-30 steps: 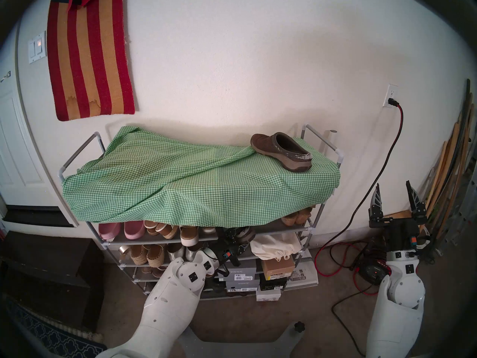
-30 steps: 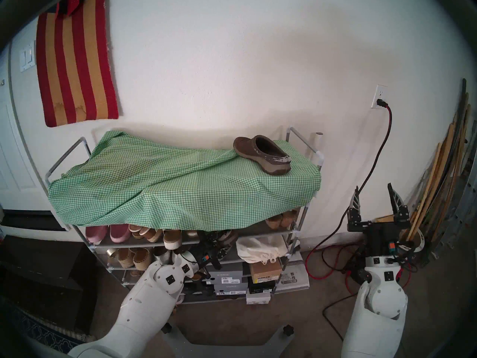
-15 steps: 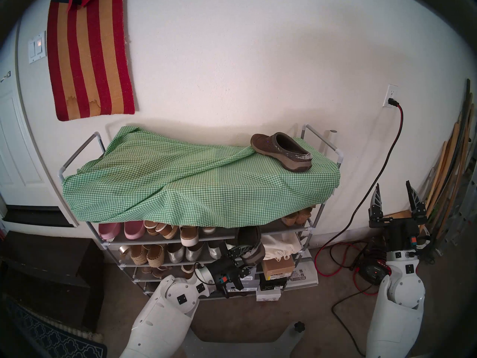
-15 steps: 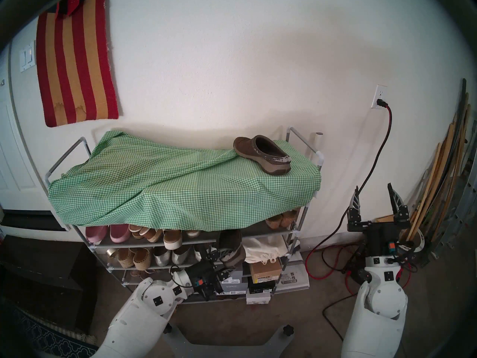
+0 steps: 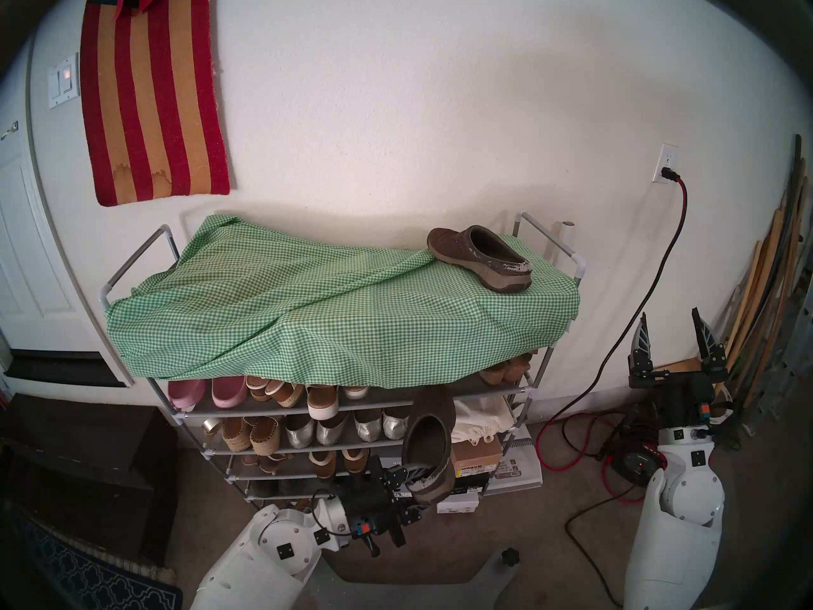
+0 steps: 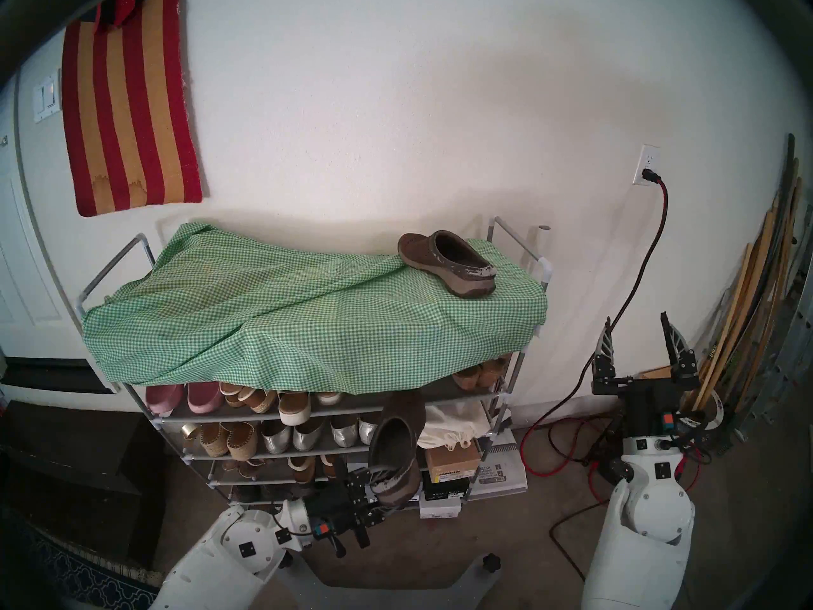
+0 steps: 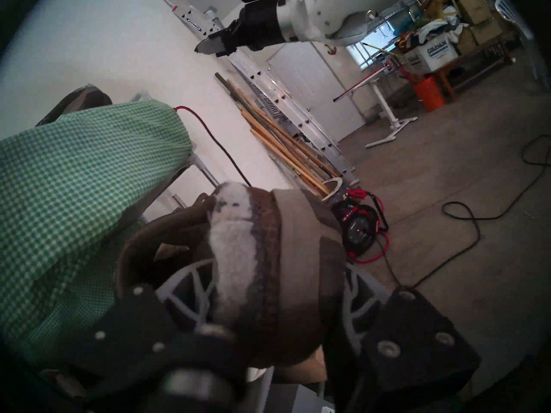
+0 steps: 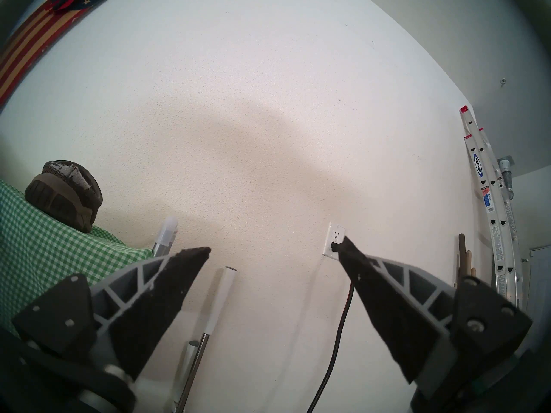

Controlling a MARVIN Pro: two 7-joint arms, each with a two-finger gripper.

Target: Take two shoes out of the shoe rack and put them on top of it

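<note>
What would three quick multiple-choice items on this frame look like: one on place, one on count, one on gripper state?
1. Where is the second clog?
A. inside the rack
B. in the left gripper, in front of the rack
C. on the floor

2. How many clogs sit on the gingham cloth?
A. none
B. one
C. two

3. The right gripper is:
A. open, empty
B. shut on a shoe
C. shut on the cloth

B: the left gripper clamps the second clog by its heel.
B: only one clog rests on the gingham cloth.
A: the right gripper has spread fingers, nothing between.
</note>
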